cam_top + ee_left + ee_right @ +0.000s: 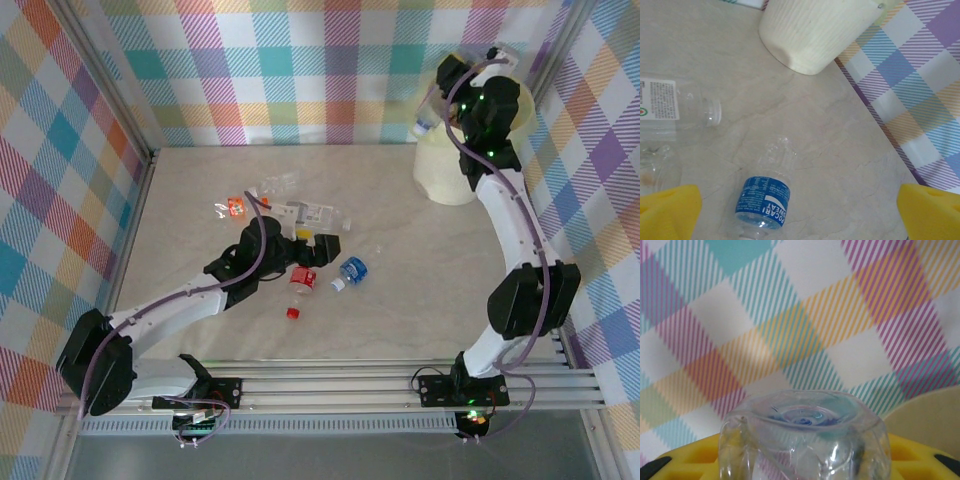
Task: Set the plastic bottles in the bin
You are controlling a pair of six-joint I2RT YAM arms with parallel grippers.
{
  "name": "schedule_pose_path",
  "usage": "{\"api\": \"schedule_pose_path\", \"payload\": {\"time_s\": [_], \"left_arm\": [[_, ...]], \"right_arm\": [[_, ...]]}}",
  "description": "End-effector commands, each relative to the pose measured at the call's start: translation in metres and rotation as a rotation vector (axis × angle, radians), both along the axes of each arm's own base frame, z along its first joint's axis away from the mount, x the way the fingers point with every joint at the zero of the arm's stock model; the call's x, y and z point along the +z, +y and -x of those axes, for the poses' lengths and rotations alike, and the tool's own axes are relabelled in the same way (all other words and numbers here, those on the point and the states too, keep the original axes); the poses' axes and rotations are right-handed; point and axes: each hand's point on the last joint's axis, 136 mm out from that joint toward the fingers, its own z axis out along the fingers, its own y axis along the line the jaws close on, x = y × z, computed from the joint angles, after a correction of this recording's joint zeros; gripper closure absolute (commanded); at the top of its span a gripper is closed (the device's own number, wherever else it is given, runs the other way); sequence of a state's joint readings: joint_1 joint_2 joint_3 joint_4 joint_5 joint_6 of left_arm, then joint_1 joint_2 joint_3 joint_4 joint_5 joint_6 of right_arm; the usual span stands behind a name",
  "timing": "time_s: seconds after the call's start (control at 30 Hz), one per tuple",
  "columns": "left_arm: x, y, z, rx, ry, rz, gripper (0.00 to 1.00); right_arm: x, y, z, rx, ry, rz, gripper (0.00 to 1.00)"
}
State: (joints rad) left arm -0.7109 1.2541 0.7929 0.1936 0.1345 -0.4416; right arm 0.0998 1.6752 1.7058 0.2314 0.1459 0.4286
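Bottle clamped in R gripper, at bin left rim, opening to its right; L gripper jaws apart.

Bare table lies open between the scattered bottles and the corner bin.

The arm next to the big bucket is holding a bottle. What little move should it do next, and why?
Probably nudge the right gripper a little further toward the bin before letting go. It is shut on a clear bottle. In the right wrist view the bin's rim sits off to the lower right of the bottle, so the bottle doesn't look centred over the opening yet.
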Motion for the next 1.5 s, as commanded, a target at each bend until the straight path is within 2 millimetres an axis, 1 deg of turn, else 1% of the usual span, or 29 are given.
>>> {"api": "schedule_pose_path", "payload": {"time_s": [0.0, 0.13, 0.27, 0.33, 0.4, 0.43, 0.53, 0.7, 0.8, 1.0, 1.07, 1.17, 1.27, 1.4, 1.47], "left_arm": [[0.01, 0.008, -0.001, 0.046, -0.031, 0.022, 0.0], [0.009, 0.012, -0.002, 0.067, -0.034, 0.015, 0.0], [0.008, 0.015, -0.002, 0.08, -0.036, 0.015, 0.0], [0.008, 0.016, -0.002, 0.084, -0.034, 0.014, 0.0], [0.007, 0.017, -0.003, 0.088, -0.032, 0.012, 0.0], [0.007, 0.017, -0.002, 0.089, -0.032, 0.011, 0.0], [0.006, 0.019, -0.003, 0.101, -0.032, 0.006, 0.0], [0.005, 0.022, -0.004, 0.118, -0.033, 0.006, 0.0], [0.005, 0.023, -0.004, 0.123, -0.032, 0.003, 0.0], [0.001, 0.027, -0.004, 0.137, -0.03, -0.004, 0.0], [0.001, 0.027, -0.004, 0.137, -0.03, -0.004, 0.0], [0.001, 0.026, -0.004, 0.134, -0.028, -0.003, 0.0], [0.001, 0.025, -0.004, 0.133, -0.026, -0.001, 0.0], [0.0, 0.025, -0.005, 0.137, -0.024, -0.003, 0.0], [0.0, 0.024, -0.005, 0.134, -0.023, -0.004, 0.0]], "right_arm": [[0.028, -0.028, -0.009, -0.124, -0.098, 0.034, 0.52], [0.029, -0.055, -0.028, -0.234, -0.107, 0.078, 0.52], [0.016, -0.087, -0.045, -0.357, -0.059, 0.061, 0.52], [0.009, -0.096, -0.053, -0.38, -0.038, 0.057, 0.52], [0.004, -0.099, -0.06, -0.382, -0.018, 0.073, 0.52], [0.0, -0.098, -0.064, -0.376, -0.008, 0.087, 0.51], [-0.012, -0.086, -0.074, -0.313, 0.018, 0.154, 0.49], [-0.046, -0.066, -0.091, -0.175, 0.086, 0.257, 0.46], [-0.061, -0.055, -0.097, -0.074, 0.115, 0.274, 0.46], [-0.081, -0.024, -0.095, 0.135, 0.143, 0.331, 0.43], [-0.088, -0.016, -0.094, 0.182, 0.157, 0.342, 0.43], [-0.099, -0.012, -0.094, 0.211, 0.187, 0.349, 0.42], [-0.107, -0.008, -0.092, 0.242, 0.212, 0.345, 0.42], [-0.109, -0.001, -0.085, 0.292, 0.236, 0.333, 0.42], [-0.104, -0.002, -0.082, 0.283, 0.224, 0.33, 0.42]]}}
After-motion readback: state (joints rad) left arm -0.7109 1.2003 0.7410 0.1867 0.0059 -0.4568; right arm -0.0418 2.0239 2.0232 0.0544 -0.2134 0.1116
